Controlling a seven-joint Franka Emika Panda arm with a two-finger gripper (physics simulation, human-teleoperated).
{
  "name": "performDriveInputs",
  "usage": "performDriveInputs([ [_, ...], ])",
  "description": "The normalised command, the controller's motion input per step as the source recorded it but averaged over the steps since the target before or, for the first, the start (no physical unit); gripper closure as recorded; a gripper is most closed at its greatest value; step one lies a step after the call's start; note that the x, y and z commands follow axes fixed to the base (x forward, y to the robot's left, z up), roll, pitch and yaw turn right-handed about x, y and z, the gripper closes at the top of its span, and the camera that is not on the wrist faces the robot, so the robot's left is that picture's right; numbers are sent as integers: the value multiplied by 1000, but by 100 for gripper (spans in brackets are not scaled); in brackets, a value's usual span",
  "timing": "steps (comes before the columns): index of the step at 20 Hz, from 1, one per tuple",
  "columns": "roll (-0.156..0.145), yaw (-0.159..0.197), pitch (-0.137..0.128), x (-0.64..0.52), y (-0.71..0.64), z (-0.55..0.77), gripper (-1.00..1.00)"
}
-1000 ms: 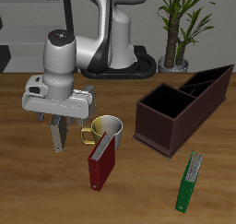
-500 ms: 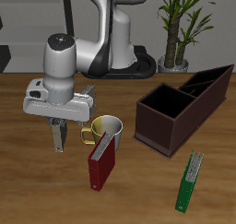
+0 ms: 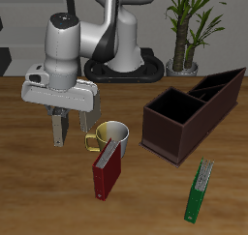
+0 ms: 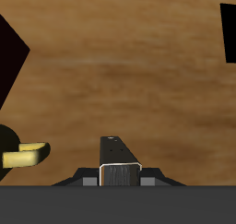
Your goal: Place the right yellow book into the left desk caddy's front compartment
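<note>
My gripper (image 3: pixel 60 120) is shut on the right yellow book (image 3: pixel 58 132), a small thin book with a grey cover. The book hangs upright from the gripper, clear of the table. In the wrist view the book's narrow end (image 4: pixel 118 161) sticks out between the jaws over bare wood. The left desk caddy (image 3: pixel 190 109), a long dark maroon-brown open box with partitions, stands well away on the far side of the mug. Its open compartments face up.
A mug with a yellow handle (image 3: pixel 110 135) stands close beside the held book; its handle (image 4: pixel 26 155) shows in the wrist view. A dark red book (image 3: pixel 107 170) leans near the mug. A green book (image 3: pixel 200 189) lies near the table's front edge.
The gripper has risen with the book in it, lifting the book higher above the table. Nothing else moved.
</note>
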Motion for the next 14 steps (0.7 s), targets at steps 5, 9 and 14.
performDriveInputs([
  [5, -61, -27, -112, -299, 24, 850, 100],
  [9, -32, -16, -100, -384, 2, 893, 100],
  [14, 0, 13, -67, -458, 156, 697, 100],
])
